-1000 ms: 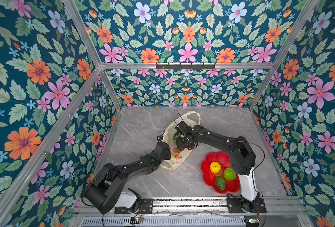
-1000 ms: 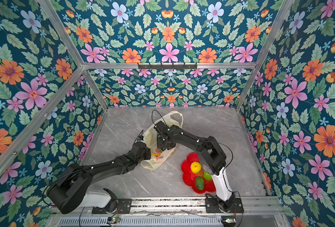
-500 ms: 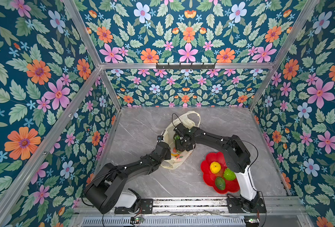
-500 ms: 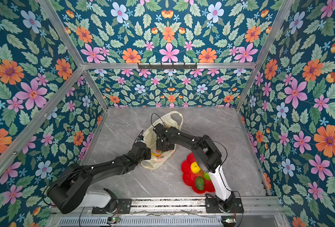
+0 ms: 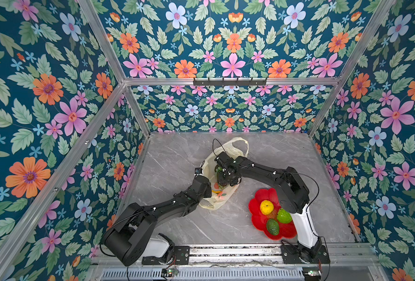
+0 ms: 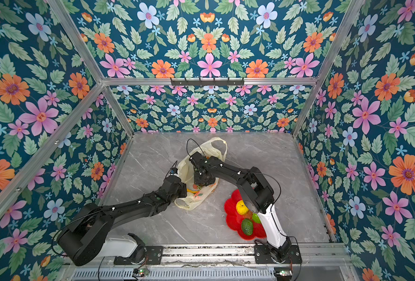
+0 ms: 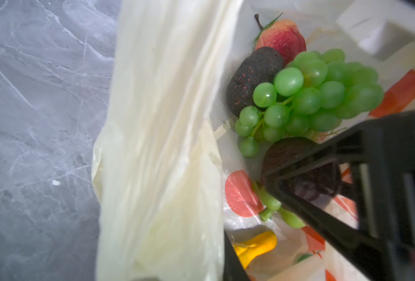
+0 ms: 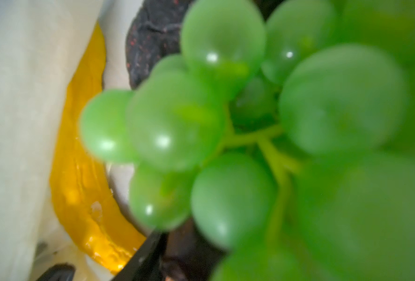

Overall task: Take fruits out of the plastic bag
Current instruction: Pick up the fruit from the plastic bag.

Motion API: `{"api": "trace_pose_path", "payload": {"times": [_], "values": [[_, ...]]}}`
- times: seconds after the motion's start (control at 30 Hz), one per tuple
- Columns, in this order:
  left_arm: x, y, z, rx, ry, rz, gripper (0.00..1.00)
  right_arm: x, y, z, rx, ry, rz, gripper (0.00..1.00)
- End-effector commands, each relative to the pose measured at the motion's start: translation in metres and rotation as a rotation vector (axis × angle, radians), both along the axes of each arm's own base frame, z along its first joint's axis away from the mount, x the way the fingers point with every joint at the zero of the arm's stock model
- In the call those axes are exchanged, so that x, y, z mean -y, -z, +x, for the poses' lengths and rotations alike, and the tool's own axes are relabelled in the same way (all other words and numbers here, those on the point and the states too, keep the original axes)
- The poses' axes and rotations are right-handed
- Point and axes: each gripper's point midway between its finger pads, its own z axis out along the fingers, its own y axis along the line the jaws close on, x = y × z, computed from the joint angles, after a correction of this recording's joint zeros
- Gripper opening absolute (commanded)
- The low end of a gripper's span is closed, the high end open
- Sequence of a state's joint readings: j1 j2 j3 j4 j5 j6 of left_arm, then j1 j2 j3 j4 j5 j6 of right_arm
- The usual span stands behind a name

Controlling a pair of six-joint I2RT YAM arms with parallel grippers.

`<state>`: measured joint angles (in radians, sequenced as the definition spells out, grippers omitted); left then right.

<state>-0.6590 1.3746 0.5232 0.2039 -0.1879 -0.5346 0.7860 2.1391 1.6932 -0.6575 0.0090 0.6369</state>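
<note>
The pale-yellow plastic bag [image 5: 216, 202] [image 6: 194, 199] lies mid-table. My left gripper [image 5: 205, 186] [image 7: 187, 272] is shut on the bag's near wall [image 7: 162, 146] and holds the mouth apart. My right gripper [image 5: 223, 181] [image 6: 202, 180] reaches down inside. One of its black fingers [image 7: 335, 194] lies against a dark avocado [image 7: 289, 150] under the green grape bunch [image 7: 311, 97] [image 8: 226, 133]; the jaw gap is hidden. Also inside are another dark avocado [image 7: 252, 77], a red fruit with a stem [image 7: 282, 36] and the yellow banana [image 7: 252, 245] [image 8: 80, 182].
A red flower-shaped plate [image 5: 257, 202] sits right of the bag, under the right arm. It holds a yellow lemon [image 5: 266, 207], a green apple [image 5: 284, 216] and a green avocado [image 5: 272, 226]. Floral walls close in the grey marble table [image 5: 172, 158] on three sides.
My right gripper has sunk a little lower into the bag, and that arm's elbow has shifted left. The left arm and the bag have stayed still.
</note>
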Motion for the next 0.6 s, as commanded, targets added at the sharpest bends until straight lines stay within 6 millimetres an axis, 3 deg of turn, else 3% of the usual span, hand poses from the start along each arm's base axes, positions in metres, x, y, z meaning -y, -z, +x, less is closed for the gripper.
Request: {"api": "trace_pose_path", "payload": {"times": [0.0, 0.4, 0.57], "values": [[-0.003, 0.0, 0.002, 0.004, -0.005, 0.025, 0.25, 0.001, -0.014, -0.001, 0.026, -0.026, 0.002, 0.57], [-0.011, -0.002, 0.003, 0.021, -0.014, 0.076, 0.25, 0.011, -0.075, -0.034, 0.029, -0.106, 0.102, 0.57], [-0.013, -0.008, 0.005, 0.032, -0.003, 0.116, 0.25, 0.039, -0.095, -0.053, 0.012, -0.071, 0.159, 0.56]]}}
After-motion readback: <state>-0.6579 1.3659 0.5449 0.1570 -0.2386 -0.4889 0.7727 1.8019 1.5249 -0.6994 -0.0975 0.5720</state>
